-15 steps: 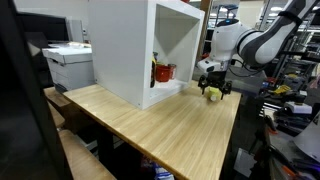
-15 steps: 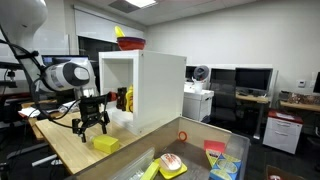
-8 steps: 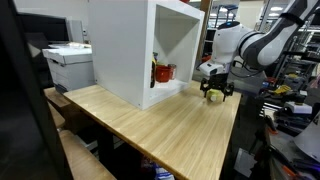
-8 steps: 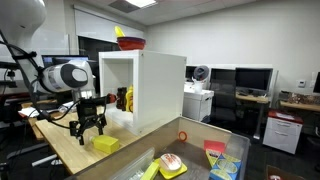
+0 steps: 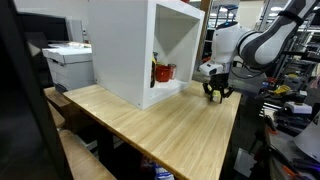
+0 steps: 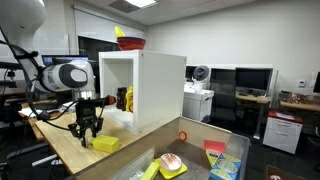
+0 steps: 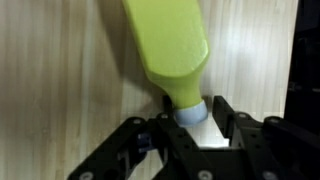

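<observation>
Yellow-green bottle (image 7: 168, 45) lies on the table (image 7: 60, 90), body toward 12 o'clock, cap at 6 between the gripper's (image 7: 192, 128) narrow jaws; contact is unclear. This looks like the grasping step; the next move calls for a firm squeeze before lifting.

The arm (image 5: 264, 40) comprised rounded white link housings with dark grey joint bands. Directly above the jaws sat a white cylindrical wrist (image 6: 66, 74). The jaws were black, with angular linkage fingers (image 7: 233, 118).
</observation>
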You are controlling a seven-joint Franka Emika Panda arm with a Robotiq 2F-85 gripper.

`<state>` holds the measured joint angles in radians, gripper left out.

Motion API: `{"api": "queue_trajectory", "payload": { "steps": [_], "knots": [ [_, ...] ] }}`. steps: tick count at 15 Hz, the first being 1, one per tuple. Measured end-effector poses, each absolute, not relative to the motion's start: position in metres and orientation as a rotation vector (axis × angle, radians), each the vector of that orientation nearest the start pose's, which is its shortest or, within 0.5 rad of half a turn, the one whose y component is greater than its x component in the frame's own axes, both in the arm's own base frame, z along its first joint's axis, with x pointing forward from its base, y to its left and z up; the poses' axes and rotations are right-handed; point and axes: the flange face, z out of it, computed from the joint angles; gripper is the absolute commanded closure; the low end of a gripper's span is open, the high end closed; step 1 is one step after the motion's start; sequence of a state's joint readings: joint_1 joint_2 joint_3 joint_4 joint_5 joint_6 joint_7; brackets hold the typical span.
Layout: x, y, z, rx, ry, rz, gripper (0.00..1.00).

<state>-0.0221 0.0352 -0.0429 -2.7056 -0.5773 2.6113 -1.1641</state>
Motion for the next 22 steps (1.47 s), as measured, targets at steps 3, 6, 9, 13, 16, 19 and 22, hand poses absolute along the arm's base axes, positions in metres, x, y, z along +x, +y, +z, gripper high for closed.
{"api": "queue_trajectory", "payload": {
  "steps": [3,6,9,13,16,19,22],
  "knots": [
    [0.390,-0.013,0.208,2.160,2.140,-0.402,0.90],
    [0.391,-0.012,0.216,2.261,2.112,-0.428,0.90],
    [0.393,-0.013,0.227,2.299,2.081,-0.416,0.90],
    [0.394,-0.016,0.247,2.348,2.068,-0.364,0.90],
    [0.392,-0.021,0.265,2.401,2.089,-0.315,0.90],
    [0.389,-0.028,0.289,2.458,2.093,-0.262,0.90],
    [0.388,-0.034,0.310,2.497,2.082,-0.225,0.90]
  ]
}}
